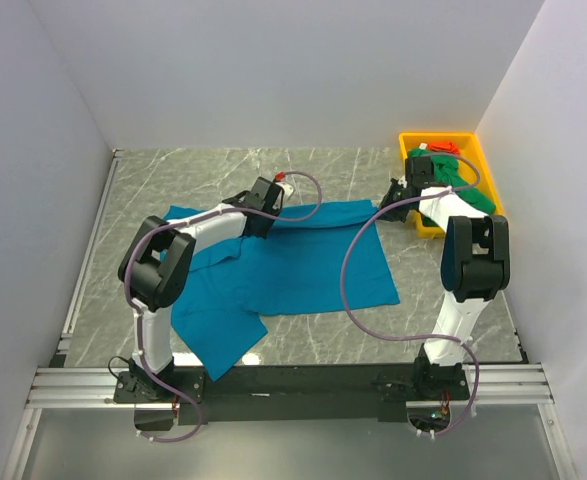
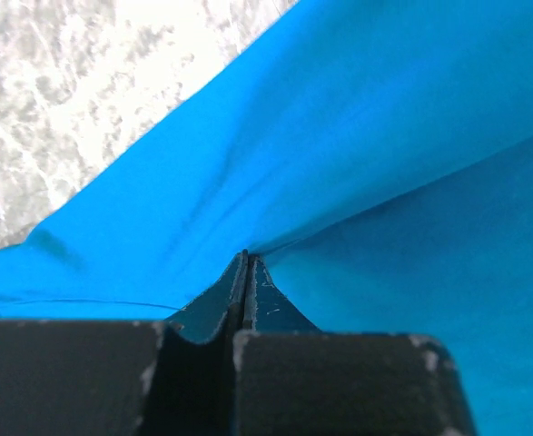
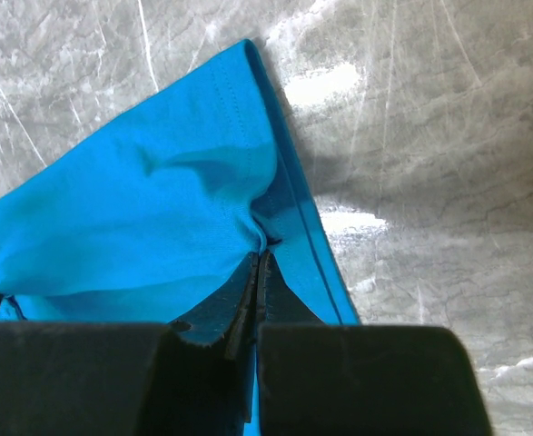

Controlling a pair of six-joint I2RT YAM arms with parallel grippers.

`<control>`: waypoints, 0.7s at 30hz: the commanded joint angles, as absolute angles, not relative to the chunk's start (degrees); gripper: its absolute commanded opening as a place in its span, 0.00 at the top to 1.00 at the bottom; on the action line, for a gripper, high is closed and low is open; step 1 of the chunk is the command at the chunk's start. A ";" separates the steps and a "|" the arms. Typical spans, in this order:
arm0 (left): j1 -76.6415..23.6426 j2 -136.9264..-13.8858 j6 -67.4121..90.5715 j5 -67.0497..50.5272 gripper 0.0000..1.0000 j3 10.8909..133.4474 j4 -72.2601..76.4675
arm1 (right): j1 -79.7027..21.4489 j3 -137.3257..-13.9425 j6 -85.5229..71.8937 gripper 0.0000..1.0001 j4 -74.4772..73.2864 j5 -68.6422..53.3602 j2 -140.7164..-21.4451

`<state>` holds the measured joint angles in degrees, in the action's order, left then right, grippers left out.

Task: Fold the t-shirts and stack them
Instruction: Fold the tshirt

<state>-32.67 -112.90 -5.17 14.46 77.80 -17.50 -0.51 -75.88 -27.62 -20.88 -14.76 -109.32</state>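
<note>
A teal-blue t-shirt [image 1: 303, 270] lies spread on the marble table, one sleeve hanging toward the near edge. My left gripper [image 1: 270, 215] is shut on the shirt's far edge; in the left wrist view its jaws [image 2: 246, 258] pinch a ridge of teal cloth [image 2: 357, 136]. At the shirt's far right corner my right gripper [image 1: 386, 201] is also shut on it, and in the right wrist view its tips [image 3: 261, 249] clamp the cloth [image 3: 157, 200] just inside the stitched hem. The strip of shirt between the two grippers is lifted slightly. A green t-shirt [image 1: 463, 187] and a red-orange piece [image 1: 445, 148] lie in the bin.
A yellow bin [image 1: 438, 137] stands at the back right against the wall, right behind the right arm. White walls close in the table on three sides. Bare marble [image 1: 223, 170] shows beyond the shirt's far edge and to the right of the hem [image 3: 448, 182].
</note>
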 commanded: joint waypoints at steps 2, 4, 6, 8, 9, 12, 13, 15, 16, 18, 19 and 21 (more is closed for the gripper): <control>-32.26 -108.63 -5.89 11.61 0.99 77.70 -18.37 | 1.14 -78.22 -27.68 1.00 -21.27 -15.64 -106.26; -32.34 -108.37 -6.06 10.73 0.99 77.34 -18.89 | 1.23 -78.40 -27.60 1.00 -21.79 -15.82 -106.61; -32.34 -109.15 -6.24 10.02 0.99 77.52 -19.60 | 1.23 -78.57 -27.60 1.00 -22.06 -15.82 -107.40; -32.34 -109.95 -6.42 9.76 0.99 77.69 -20.74 | 1.23 -78.66 -27.77 1.00 -22.67 -15.65 -107.93; -32.34 -110.82 -6.42 9.49 0.99 77.78 -20.92 | 1.32 -78.58 -27.86 1.00 -22.68 -15.64 -108.36; -32.34 -112.06 -6.33 9.58 0.99 77.78 -21.18 | 1.41 -78.49 -27.69 0.99 -23.03 -16.00 -109.33; -32.34 -112.41 -6.24 9.75 0.99 77.87 -21.18 | 1.41 -78.49 -27.51 0.98 -23.29 -16.34 -109.60; -32.34 -113.55 -6.15 9.76 0.99 78.39 -21.62 | 1.41 -79.19 -27.25 0.96 -23.90 -16.61 -110.91; -32.34 -113.90 -6.24 9.76 0.99 78.75 -21.88 | 1.41 -79.45 -27.07 0.96 -24.69 -16.79 -111.44; -32.26 -114.61 -6.15 9.76 0.99 79.19 -22.50 | 1.41 -80.07 -26.72 0.94 -25.22 -17.49 -112.67; -32.34 -114.78 -6.07 9.76 0.99 79.10 -22.41 | 1.41 -80.16 -26.72 0.93 -25.66 -17.75 -112.94; -32.34 -114.79 -6.15 9.76 0.99 78.93 -22.41 | 1.41 -80.33 -26.46 0.92 -26.19 -17.49 -113.47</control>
<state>-32.32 -114.59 -5.39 10.35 77.76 -21.52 0.91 -78.11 -27.38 -24.27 -17.10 -112.38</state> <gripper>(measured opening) 0.014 0.080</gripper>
